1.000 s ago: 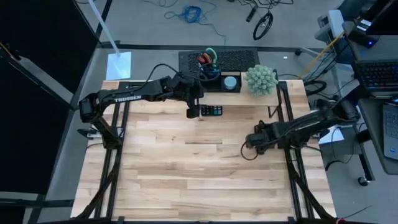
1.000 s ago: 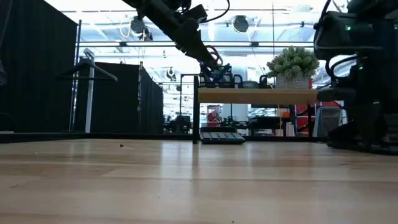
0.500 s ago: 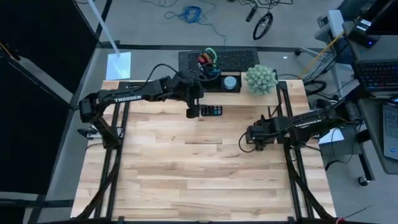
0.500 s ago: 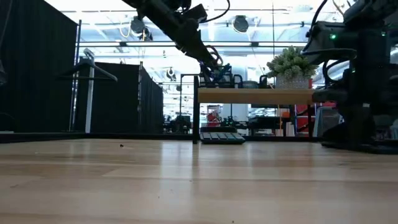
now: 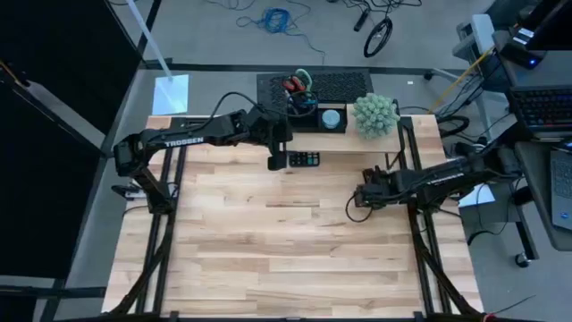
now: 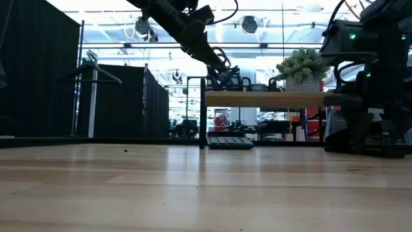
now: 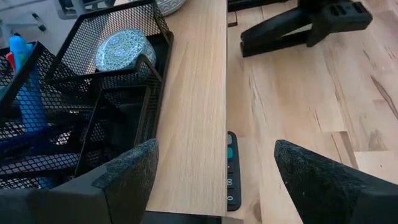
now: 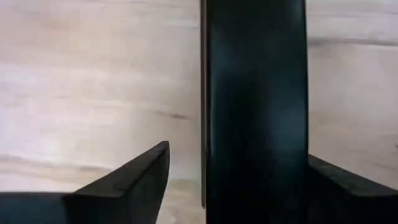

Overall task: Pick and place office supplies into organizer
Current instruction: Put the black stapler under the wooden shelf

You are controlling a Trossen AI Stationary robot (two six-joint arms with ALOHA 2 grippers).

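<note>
The left hand [image 5: 278, 163] hovers at the wooden shelf riser's [image 7: 193, 118] near edge, fingers [image 7: 127, 171] apart with nothing between them, the black calculator [image 5: 304, 159] lying on the tabletop [image 5: 268, 250] just at its 3 o'clock. The organizer [image 5: 304, 100] stands on the riser near the tabletop's 12 o'clock edge and seems well filled: the scissors' red and green handles [image 5: 295, 82] stick up, a blue pen [image 7: 28, 93] stands in one mesh compartment, and the blue-grey disc [image 7: 121, 51] lies in another. A loose black object shows on the tabletop by the right hand, so the step in hand is probably picking it up; done well, that means lifting straight up before drawing back, keeping the fingers off the mesh wall. The right hand [image 5: 360, 196] waits near the 3 o'clock side, fingers [image 8: 121, 183] spread around a loose black object [image 8: 255, 106].
</note>
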